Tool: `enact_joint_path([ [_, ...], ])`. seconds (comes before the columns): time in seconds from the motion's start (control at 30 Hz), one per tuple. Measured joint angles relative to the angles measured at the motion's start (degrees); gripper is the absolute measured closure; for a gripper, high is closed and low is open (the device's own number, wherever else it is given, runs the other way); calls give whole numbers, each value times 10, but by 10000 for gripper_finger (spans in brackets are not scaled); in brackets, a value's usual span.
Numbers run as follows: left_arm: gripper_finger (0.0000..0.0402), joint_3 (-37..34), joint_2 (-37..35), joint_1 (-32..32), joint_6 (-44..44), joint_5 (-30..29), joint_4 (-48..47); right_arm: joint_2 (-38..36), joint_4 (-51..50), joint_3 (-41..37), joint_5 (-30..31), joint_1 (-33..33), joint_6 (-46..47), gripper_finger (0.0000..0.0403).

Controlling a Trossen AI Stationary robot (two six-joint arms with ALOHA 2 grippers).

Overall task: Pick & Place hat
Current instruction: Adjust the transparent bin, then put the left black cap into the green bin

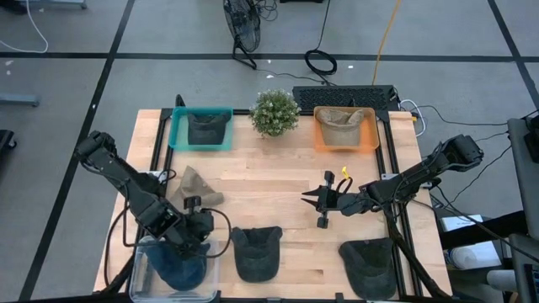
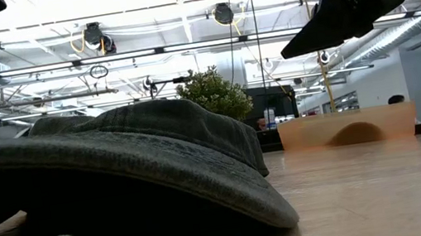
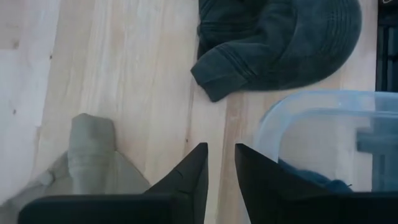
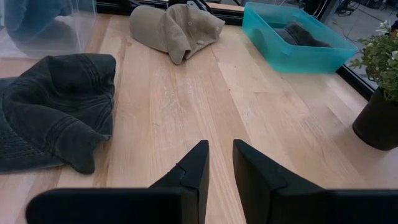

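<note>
Hats are already seen in the teal bin (image 1: 178,139), orange bin (image 1: 369,141) and clear bin (image 1: 139,273), while a tan hat (image 1: 196,187) and two dark hats (image 1: 257,251) are left on the desk (image 1: 278,181), with the left hand (image 1: 195,229) and right hand (image 1: 322,202) both nearly closed on nothing.

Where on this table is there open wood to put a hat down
The widest bare patch lies mid-table, bordered by the tan hat, the plant, the orange bin and the right gripper. The front edge is crowded: clear bin, left gripper and two dark hats. The teal bin fills the far left corner.
</note>
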Motion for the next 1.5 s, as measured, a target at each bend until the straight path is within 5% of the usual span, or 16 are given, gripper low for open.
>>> enact_joint_path([
  [0.33,309,0,-4,36,83,-24,16,0,0,0,0,0,0,344],
  [0.6,309,2,-39,102,196,-62,151,0,2,0,0,0,0,344],
  [0.8,309,-8,-35,157,254,-185,277,0,2,0,0,0,0,344],
  [1.0,309,-62,-19,188,346,-217,445,5,6,0,-5,0,37,344],
  [1.1,309,-85,-25,199,412,-218,499,15,12,-1,-56,0,46,344],
  [1.33,309,-127,-123,190,405,-207,488,37,34,43,-90,9,47,344],
  [1.5,309,-246,-188,187,428,-202,647,102,34,113,-121,21,7,343],
])
